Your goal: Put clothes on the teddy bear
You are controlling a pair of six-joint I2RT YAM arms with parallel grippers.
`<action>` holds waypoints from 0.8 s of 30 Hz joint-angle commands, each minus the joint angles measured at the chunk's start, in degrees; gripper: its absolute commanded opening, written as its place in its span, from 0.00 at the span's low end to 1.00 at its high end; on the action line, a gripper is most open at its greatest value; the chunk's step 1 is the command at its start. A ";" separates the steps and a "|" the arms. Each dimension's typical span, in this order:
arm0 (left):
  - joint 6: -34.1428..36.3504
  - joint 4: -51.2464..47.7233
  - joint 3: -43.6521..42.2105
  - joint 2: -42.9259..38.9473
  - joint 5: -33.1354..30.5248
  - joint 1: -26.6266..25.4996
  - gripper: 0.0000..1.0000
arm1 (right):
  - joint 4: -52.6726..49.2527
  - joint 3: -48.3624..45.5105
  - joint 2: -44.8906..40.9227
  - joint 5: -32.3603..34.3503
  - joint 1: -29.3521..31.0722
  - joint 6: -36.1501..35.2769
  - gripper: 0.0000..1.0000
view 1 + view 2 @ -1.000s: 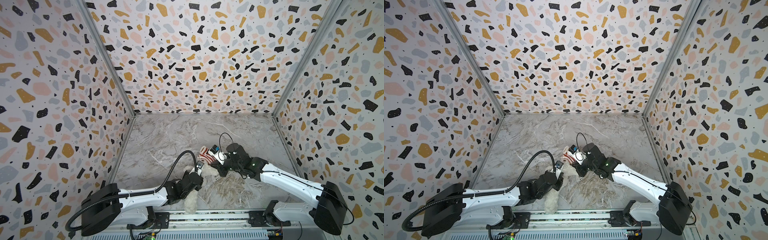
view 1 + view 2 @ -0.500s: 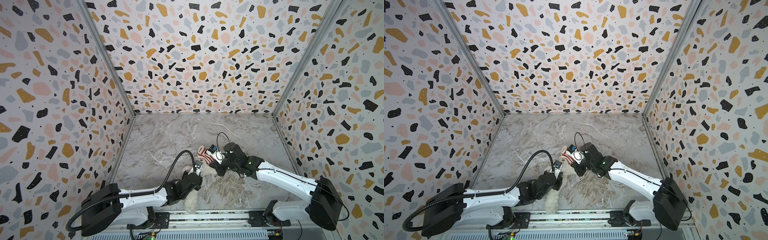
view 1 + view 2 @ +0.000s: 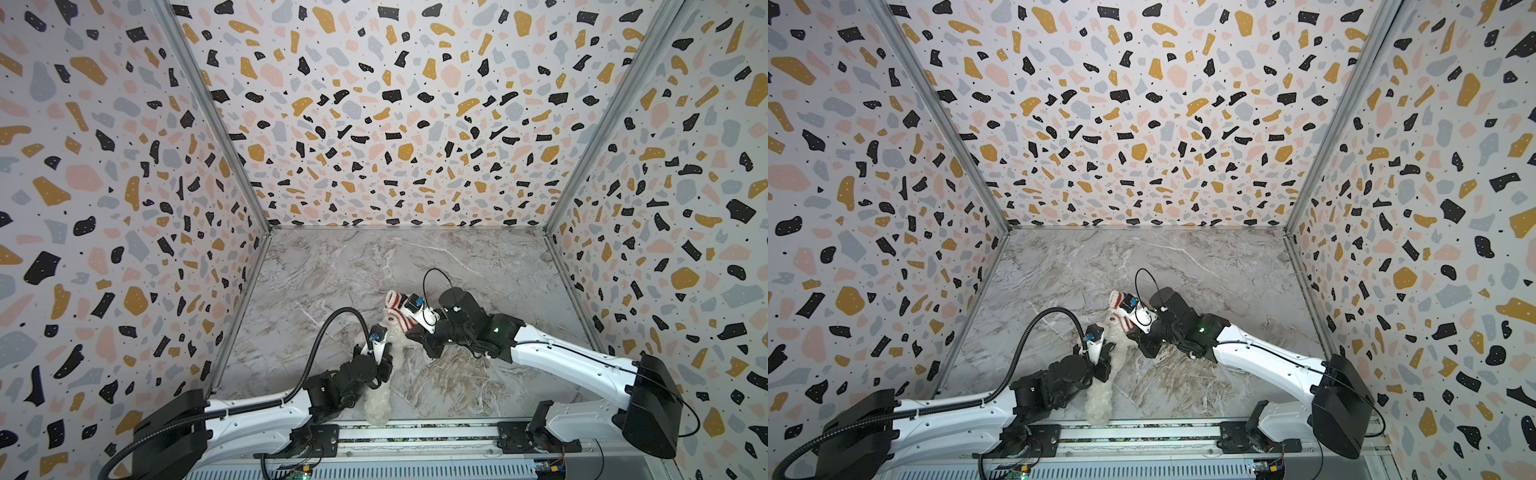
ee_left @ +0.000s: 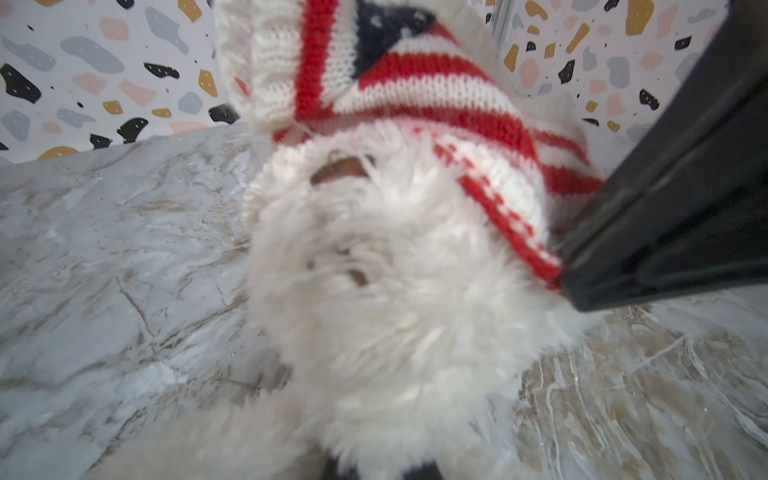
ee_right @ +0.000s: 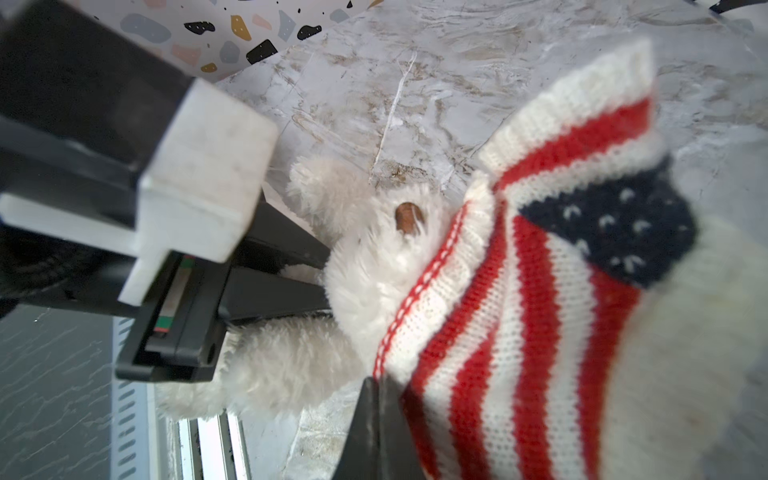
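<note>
Since a second earlier, the right gripper [image 3: 420,338] had shifted slightly toward the left gripper [image 3: 383,362], carrying the red-and-white striped knit sweater [image 3: 397,309] with its navy starred patch along. Its jaws were pinched tight on the sweater's ribbed hem. The left gripper [image 5: 324,282] was clamped on the small fluffy white plush teddy bear [image 3: 379,405], one finger on either side of its body. The head lay just beyond those fingertips and the legs trailed back under the wrist. The sweater [image 4: 415,83] sat over the top of the head, touching the right gripper's tips, and a brown eye showed just below the hem. Whether the bear rested on the grey marble-patterned tabletop [image 3: 478,266] could not be told.
</note>
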 commanded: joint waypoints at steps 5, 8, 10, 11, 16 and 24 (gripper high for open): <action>5.51 12.59 -0.40 -5.92 -3.17 0.40 0.00 | -2.10 5.33 -0.91 -1.01 3.44 -0.27 0.00; 7.55 13.36 -0.14 -7.29 -3.65 0.40 0.00 | -2.95 6.87 -1.22 -0.44 4.27 -0.23 0.00; 8.56 14.45 -0.38 -7.97 -3.70 0.39 0.00 | -3.16 7.81 -1.42 -0.06 4.73 -0.15 0.00; 9.00 14.98 -0.48 -8.18 -3.68 0.39 0.00 | -3.38 8.43 -1.53 0.46 5.00 -0.10 0.00; 10.80 17.87 -0.83 -8.64 -2.69 0.06 0.00 | -3.01 10.49 -1.95 2.11 6.38 0.99 0.00; 12.07 20.58 -0.57 -7.59 1.08 -0.48 0.00 | 1.26 11.07 -2.23 2.55 7.17 3.37 0.03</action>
